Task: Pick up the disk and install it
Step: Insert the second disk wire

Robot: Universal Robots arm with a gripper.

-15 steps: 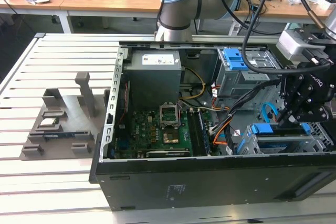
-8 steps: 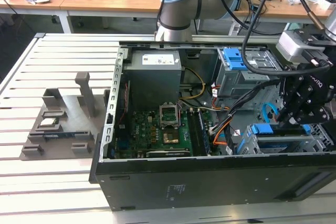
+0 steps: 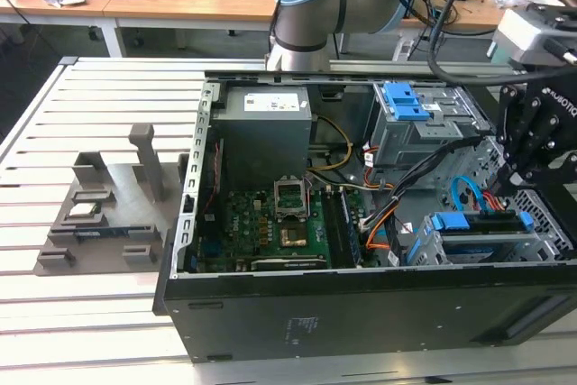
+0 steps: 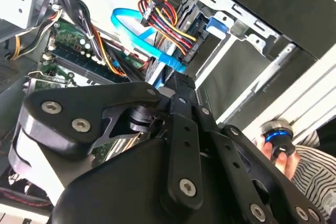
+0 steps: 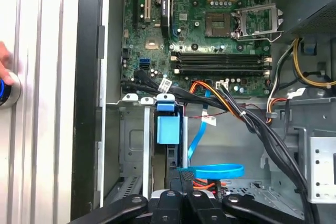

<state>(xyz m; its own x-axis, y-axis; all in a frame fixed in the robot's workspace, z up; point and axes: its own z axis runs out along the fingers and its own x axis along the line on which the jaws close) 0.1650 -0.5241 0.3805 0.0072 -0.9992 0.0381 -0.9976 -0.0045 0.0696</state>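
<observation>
Slatted white table (image 3: 54,123) — wooden desks (image 3: 180,2) behind, cables strewn

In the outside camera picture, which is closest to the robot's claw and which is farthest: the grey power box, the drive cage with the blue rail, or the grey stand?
From the gripper:
1. Drive cage, just below it.
2. Power supply, mid-case.
3. Grey stand, outside the case, far toward the exterior view's left.

Even, bright indoor light in the exterior view, soft shadows inside the computer case (image 3: 270,313). In the second wrist view the gripper linkage (image 4: 178,145) up close is soft and dark, and the slatted desk (image 4: 320,93) at 3 o'clock is blown out. The first wrist view is sharp on the motherboard (image 5: 210,35), with glare on the pale desk (image 5: 42,103) at 9 o'clock.
</observation>
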